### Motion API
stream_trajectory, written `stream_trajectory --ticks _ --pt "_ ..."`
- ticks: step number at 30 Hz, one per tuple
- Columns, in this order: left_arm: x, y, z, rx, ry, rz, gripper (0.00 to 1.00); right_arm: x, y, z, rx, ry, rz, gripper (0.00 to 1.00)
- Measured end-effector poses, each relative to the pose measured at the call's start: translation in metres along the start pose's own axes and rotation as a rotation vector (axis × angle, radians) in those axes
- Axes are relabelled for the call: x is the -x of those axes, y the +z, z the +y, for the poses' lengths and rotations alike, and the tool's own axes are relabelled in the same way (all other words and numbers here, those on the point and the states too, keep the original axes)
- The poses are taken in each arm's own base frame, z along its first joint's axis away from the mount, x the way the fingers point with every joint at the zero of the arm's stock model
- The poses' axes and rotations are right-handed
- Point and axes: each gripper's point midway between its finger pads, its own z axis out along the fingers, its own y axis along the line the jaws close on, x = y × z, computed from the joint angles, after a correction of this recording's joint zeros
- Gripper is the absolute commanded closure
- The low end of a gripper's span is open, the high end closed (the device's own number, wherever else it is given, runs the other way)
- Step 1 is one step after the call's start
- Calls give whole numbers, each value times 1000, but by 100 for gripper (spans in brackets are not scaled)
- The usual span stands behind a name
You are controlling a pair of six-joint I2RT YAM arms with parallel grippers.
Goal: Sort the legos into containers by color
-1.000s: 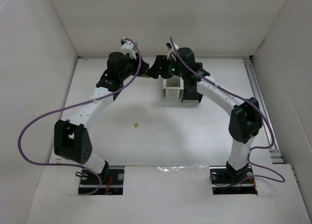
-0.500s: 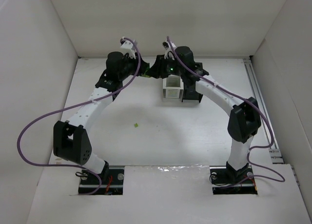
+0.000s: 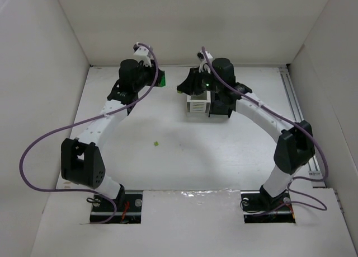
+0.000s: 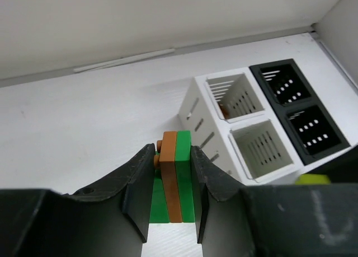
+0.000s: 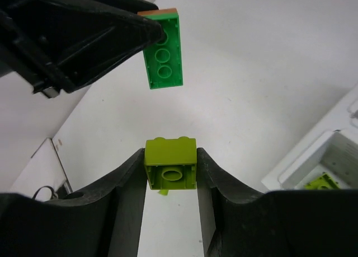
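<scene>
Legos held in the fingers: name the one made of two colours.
The stack in the left fingers: a green brick joined to an orange-brown one. The lego in the right fingers is a single yellow-green brick.

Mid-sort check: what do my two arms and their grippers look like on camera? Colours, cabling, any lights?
The left arm and right arm both have white links with bulky black joint housings. A lavender cable loops loosely along each one. The left gripper and right gripper have matte black fingers that curve inward. A small green light glows at the right wrist.
</scene>
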Motion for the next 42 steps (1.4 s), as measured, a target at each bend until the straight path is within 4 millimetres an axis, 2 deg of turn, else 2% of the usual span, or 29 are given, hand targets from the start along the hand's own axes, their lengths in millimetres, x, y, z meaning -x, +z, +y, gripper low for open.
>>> stream_trajectory --ticks 3,6,11,16,22,25,29,30,31,37,42 --pt "1 1 12 38 15 -8 100 16 -16 -4 -17 -17 -40 99" --pt "-2 3 14 42 22 0 100 33 -29 -15 -54 -41 -85 99" --pt "-3 4 15 39 29 5 100 46 -43 -56 -168 -76 -124 99" --pt "-4 4 13 31 31 7 100 30 -42 -102 -267 -88 -78 98" --pt "-4 4 13 27 31 7 100 3 -31 -123 -289 -99 5 98" --pt "-4 4 13 27 31 8 100 -6 -29 -129 -294 -108 33 89" --pt "-4 4 13 27 31 8 100 -17 -27 -135 -300 -121 66 59" --pt "-4 4 13 27 31 8 100 -19 -26 -136 -301 -125 72 46" --pt "-4 4 13 27 31 8 100 -21 -26 -136 -300 -126 79 42" --pt "-5 4 10 12 30 12 100 -29 -22 -126 -244 -161 111 31" --pt "-8 3 5 -17 19 25 100 -33 -21 -102 -91 -158 135 26"
